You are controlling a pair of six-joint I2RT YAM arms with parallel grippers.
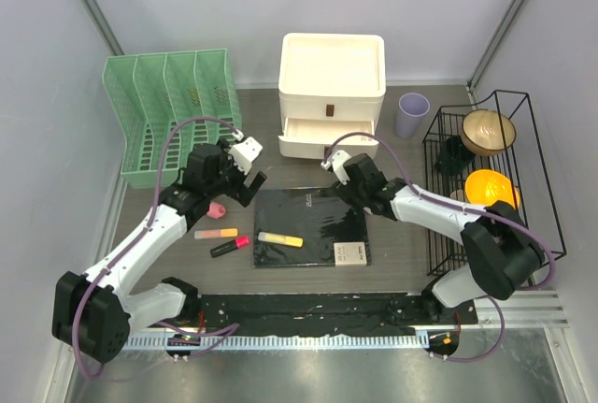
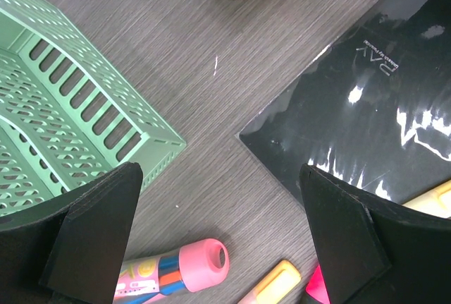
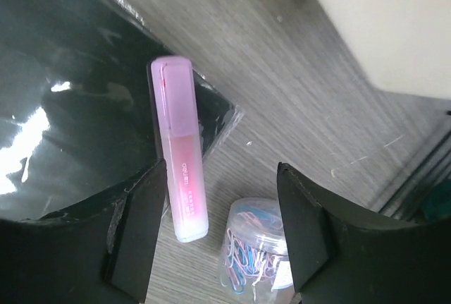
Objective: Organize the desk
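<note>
The right gripper [image 3: 220, 198], spread and empty, hangs over the rear middle of the desk [image 3: 296, 85]. There a pink highlighter [image 3: 181, 177] overlaps the rear right corner of the notebook [image 3: 70, 92], close to one finger, its long axis square to the closing line. The left gripper [image 2: 218, 226], spread wide and empty over the notebook's rear left corner, is farther off.

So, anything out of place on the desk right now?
Nothing spilled or damaged. The lower drawer of the white drawer unit stands pulled out. A yellow highlighter lies on the black notebook, a pink highlighter half off its corner, two more highlighters on the desk to its left.
</note>
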